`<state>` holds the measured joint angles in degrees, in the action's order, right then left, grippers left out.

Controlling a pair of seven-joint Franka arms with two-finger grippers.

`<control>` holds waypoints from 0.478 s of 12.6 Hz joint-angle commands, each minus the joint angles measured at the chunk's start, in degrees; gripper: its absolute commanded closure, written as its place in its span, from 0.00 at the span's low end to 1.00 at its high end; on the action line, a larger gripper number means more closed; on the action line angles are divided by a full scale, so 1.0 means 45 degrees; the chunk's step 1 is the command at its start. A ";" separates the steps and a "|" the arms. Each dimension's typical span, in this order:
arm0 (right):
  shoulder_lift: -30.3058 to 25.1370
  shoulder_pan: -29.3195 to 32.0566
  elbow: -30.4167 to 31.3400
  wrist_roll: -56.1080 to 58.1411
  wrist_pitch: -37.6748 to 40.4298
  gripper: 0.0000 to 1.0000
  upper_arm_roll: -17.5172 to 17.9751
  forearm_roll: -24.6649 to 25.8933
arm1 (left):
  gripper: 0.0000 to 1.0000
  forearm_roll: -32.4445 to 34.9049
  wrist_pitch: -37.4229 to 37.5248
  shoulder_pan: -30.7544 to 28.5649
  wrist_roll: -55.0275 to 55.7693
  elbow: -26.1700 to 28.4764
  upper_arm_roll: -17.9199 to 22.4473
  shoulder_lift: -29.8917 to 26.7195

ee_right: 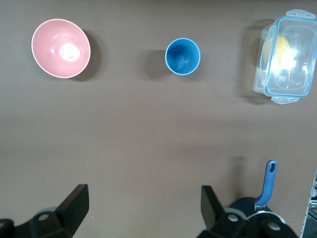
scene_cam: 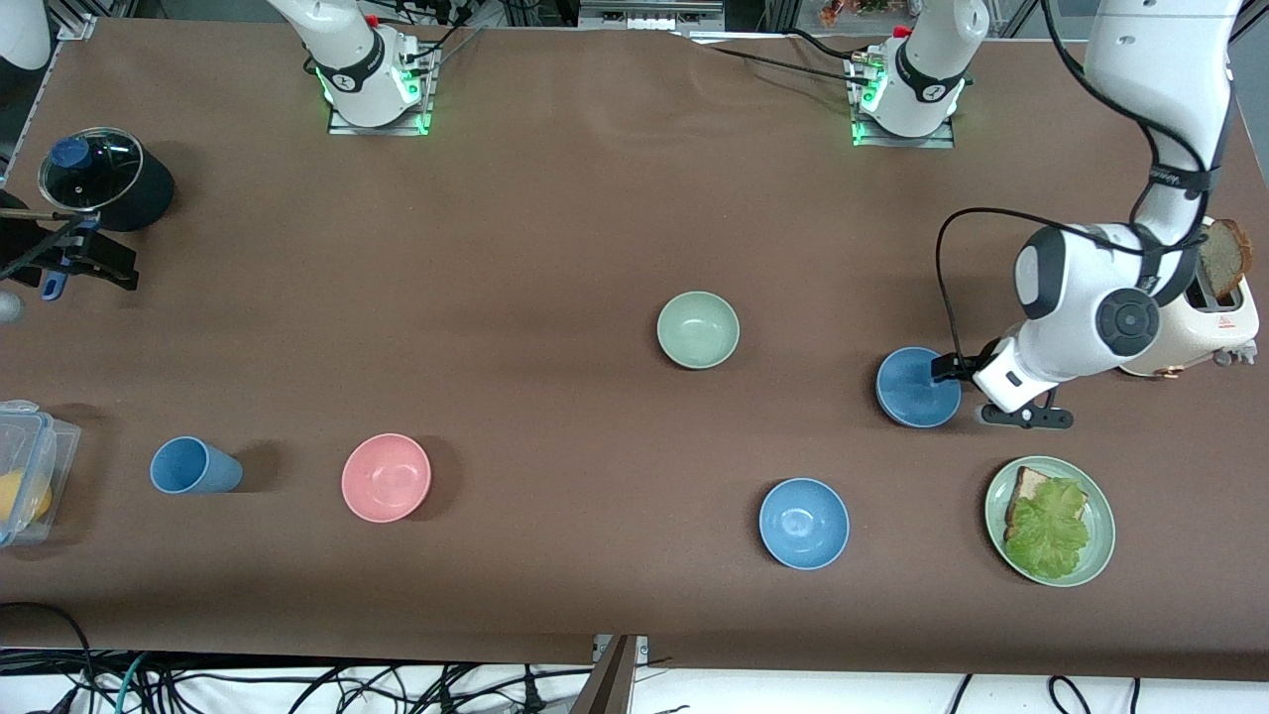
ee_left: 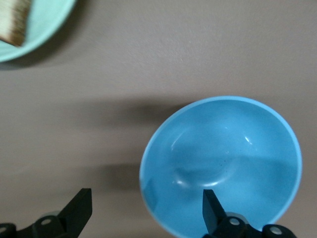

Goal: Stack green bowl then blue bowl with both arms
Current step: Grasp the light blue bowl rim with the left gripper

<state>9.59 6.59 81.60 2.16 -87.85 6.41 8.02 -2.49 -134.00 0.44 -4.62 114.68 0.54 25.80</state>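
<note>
The green bowl (scene_cam: 698, 329) sits mid-table, empty. One blue bowl (scene_cam: 914, 389) lies toward the left arm's end. A second blue bowl (scene_cam: 804, 523) lies nearer the front camera. My left gripper (scene_cam: 950, 375) is open and low at the first blue bowl's edge. In the left wrist view my left gripper (ee_left: 146, 196) straddles the rim of that blue bowl (ee_left: 223, 158), one finger over its inside and one over bare table. My right gripper (ee_right: 143, 193) is open and empty, high over the table; it shows at the left edge of the front view.
A pink bowl (scene_cam: 386, 477) and a blue cup (scene_cam: 193, 466) stand toward the right arm's end, with a clear lidded box (scene_cam: 25, 476) and a black pot (scene_cam: 104, 178). A pale-green plate (scene_cam: 1102, 526) with bread and lettuce and a toaster (scene_cam: 1210, 327) flank the left gripper.
</note>
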 commanded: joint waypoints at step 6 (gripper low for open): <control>-0.0238 -0.0058 0.0558 0.0184 -0.0028 0.00 -0.0076 -0.0961 | 0.75 -0.0384 -0.1024 0.0331 -0.0105 0.0102 0.0153 0.0790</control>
<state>9.54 6.50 82.66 2.34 -87.82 6.41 4.72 -3.25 -137.73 1.42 -4.55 115.17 0.65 28.83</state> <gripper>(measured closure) 0.000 0.300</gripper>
